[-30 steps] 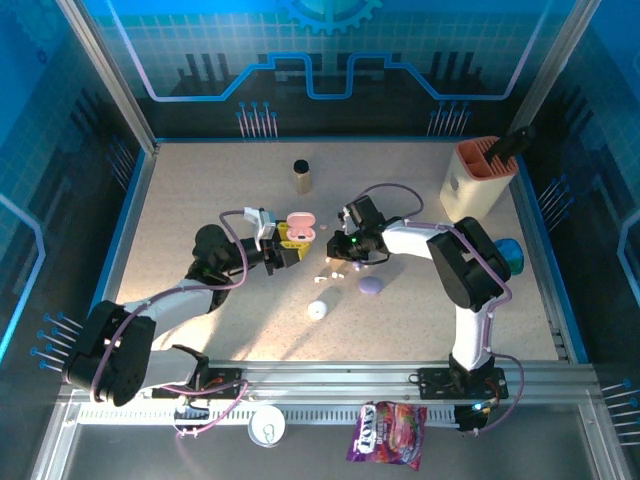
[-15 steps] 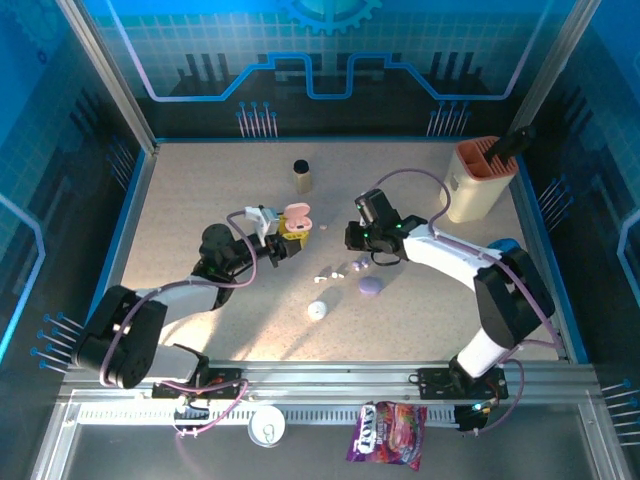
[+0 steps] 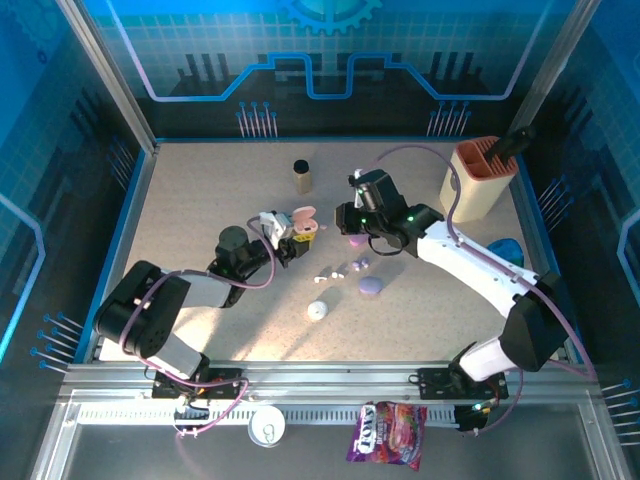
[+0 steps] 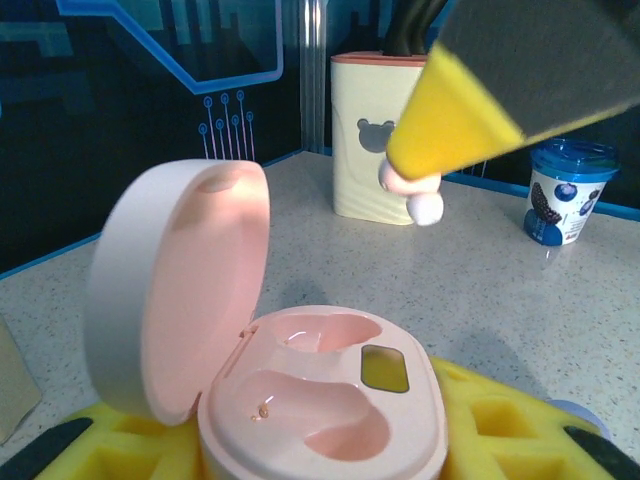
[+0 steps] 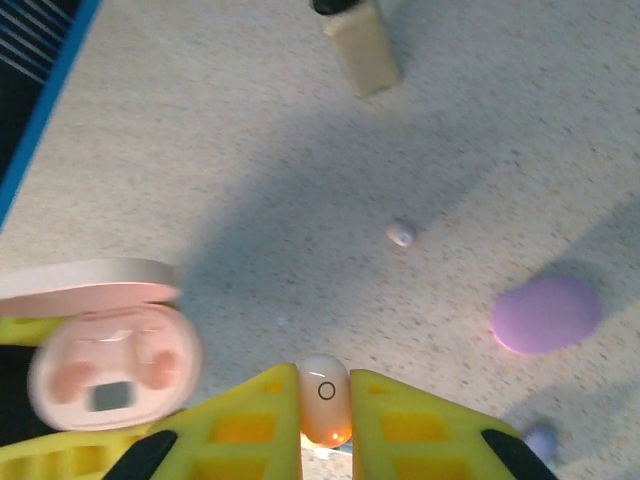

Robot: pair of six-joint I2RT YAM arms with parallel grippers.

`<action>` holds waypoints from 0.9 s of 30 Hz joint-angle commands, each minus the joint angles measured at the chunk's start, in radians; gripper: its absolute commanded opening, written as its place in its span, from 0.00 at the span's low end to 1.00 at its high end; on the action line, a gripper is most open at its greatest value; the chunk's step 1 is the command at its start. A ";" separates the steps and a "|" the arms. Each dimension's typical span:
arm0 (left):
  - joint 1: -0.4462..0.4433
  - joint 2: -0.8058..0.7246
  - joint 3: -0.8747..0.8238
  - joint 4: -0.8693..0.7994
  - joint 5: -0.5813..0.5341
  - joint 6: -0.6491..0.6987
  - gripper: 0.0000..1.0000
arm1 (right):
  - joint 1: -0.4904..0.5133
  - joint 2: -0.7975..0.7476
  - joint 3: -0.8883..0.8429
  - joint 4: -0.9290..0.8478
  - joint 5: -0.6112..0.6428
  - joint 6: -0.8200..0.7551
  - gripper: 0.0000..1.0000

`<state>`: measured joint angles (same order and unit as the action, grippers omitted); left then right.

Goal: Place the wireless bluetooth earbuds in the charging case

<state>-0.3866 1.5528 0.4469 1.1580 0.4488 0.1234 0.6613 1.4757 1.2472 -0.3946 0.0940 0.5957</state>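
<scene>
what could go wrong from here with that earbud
The earbud is pinched at the very tips of the right gripper; it could slip or twist before reaching the pink case. The case's raised lid stands beside the wells, so the gripper might bump it.

Pink charging case [image 4: 320, 400] sits open; pale pink earbud [image 5: 324, 396] held beside it.

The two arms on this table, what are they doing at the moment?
The left claw holds a pink charging case with its lid open, and both wells look empty. The right claw pinches one pale earbud close beside the case, not yet in it. More loose buds and a purple case lie on the table.
</scene>
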 commanded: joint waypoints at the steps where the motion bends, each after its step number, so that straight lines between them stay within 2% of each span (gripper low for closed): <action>1: -0.018 0.016 0.036 0.048 -0.045 0.060 0.32 | 0.030 0.013 0.073 -0.015 -0.050 -0.040 0.14; 12: -0.041 0.037 0.052 0.063 -0.068 0.058 0.32 | 0.096 0.097 0.155 -0.018 -0.117 -0.054 0.14; 27: -0.052 0.039 0.062 0.054 -0.065 0.056 0.32 | 0.098 0.147 0.159 0.013 -0.162 -0.033 0.13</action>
<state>-0.4297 1.5864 0.4706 1.1797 0.3885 0.1608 0.7479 1.6108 1.3762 -0.3889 -0.0433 0.5571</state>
